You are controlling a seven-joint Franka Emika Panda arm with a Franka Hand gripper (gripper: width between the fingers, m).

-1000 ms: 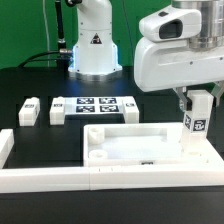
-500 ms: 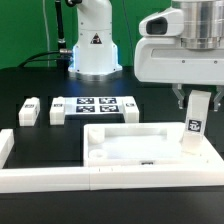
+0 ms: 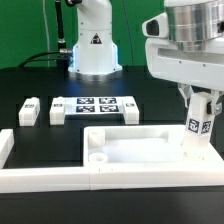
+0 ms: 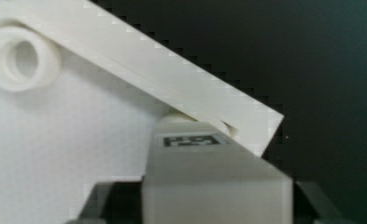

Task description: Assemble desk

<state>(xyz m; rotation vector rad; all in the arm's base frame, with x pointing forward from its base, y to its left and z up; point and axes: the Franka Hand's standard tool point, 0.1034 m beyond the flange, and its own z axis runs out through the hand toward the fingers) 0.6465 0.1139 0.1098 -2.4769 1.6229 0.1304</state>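
Note:
The desk's white rimmed tabletop [image 3: 130, 150] lies flat near the front, with a round socket [image 3: 97, 157] at the corner on the exterior view's left. My gripper [image 3: 201, 103] is shut on a white block leg [image 3: 200, 128] with a square tag. The leg tilts slightly at the tabletop's side on the exterior view's right, its foot against the panel. In the wrist view the leg [image 4: 215, 185] fills the gap between my dark fingers [image 4: 112, 203], its tag [image 4: 194, 141] just past the tabletop's rim [image 4: 180, 85]. A round socket [image 4: 16, 55] shows on the panel.
Two loose legs [image 3: 29, 110] [image 3: 59, 110] lie at the exterior view's left, beside the marker board [image 3: 93, 105]; another white block [image 3: 130, 113] sits at the board's other end. White L-shaped border rails [image 3: 45, 178] run along the front. The robot base [image 3: 94, 45] stands behind.
My wrist has turned and shifted toward the exterior view's right, carrying the leg slightly that way. The grip on the leg is unchanged.

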